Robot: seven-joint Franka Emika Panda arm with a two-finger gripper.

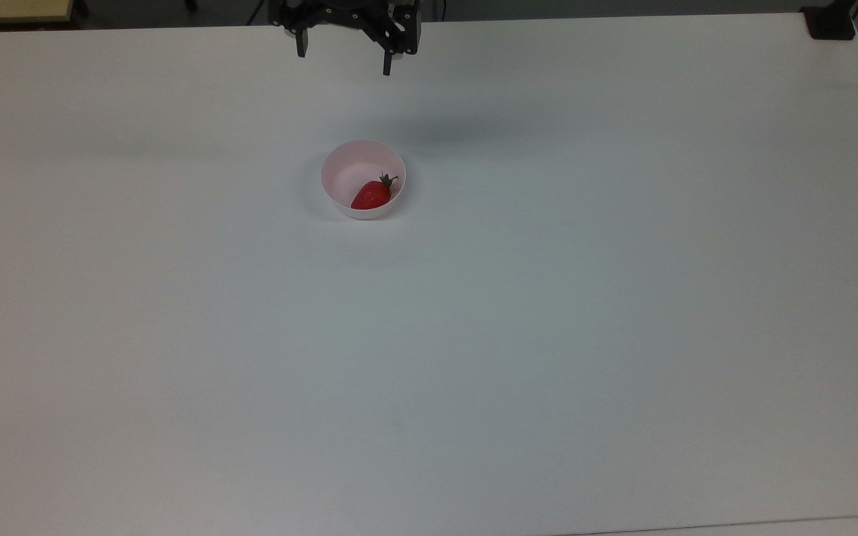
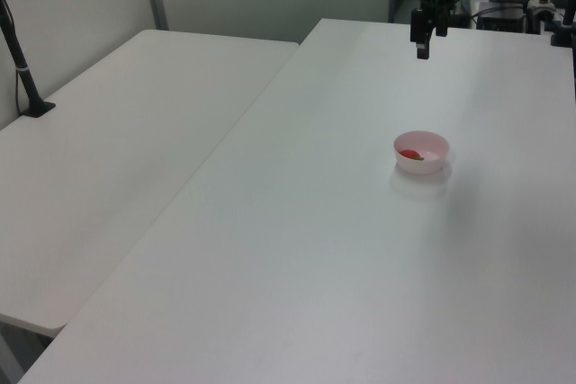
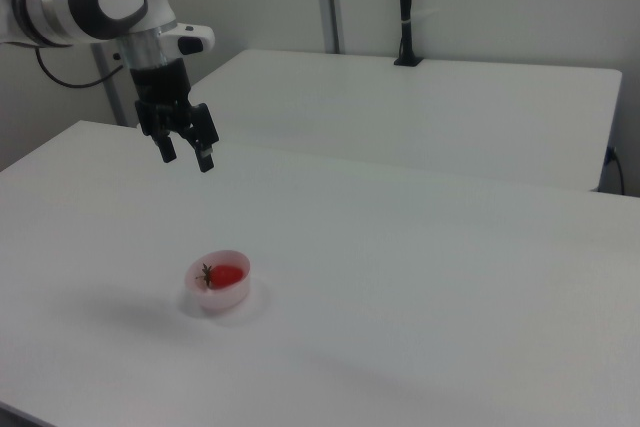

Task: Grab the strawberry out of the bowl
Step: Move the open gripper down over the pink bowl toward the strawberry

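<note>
White and bare, the broad matte worktop (image 1: 548, 335) carries only one small round pale pink plastic-looking bowl (image 1: 363, 158), with a second white table (image 2: 117, 159) butted beside it in the left view and grey partition walls behind; inside the bowl lies the small bright red tapered strawberry (image 1: 371, 195), on its side against the wall nearest the top view's bottom edge, its dark green leafy cap (image 1: 388, 179) pointing toward the top view's upper right and its tip toward the lower left; the black two-finger gripper (image 1: 343, 62) hangs high above the worktop, well apart from the bowl and toward the top view's top edge, its fingers spread wide with nothing between them; judging by its look, the fruit is light and probably either soft or smooth moulded plastic, so it could bruise or slip under a hard squeeze; the best hold seems to be across the broad red shoulders just below the cap, fingers set either side of the long axis; the bowl is light too and likely to slide or tip if a finger catches its rim, and the near wall leaves little room on that side of the fruit
</note>
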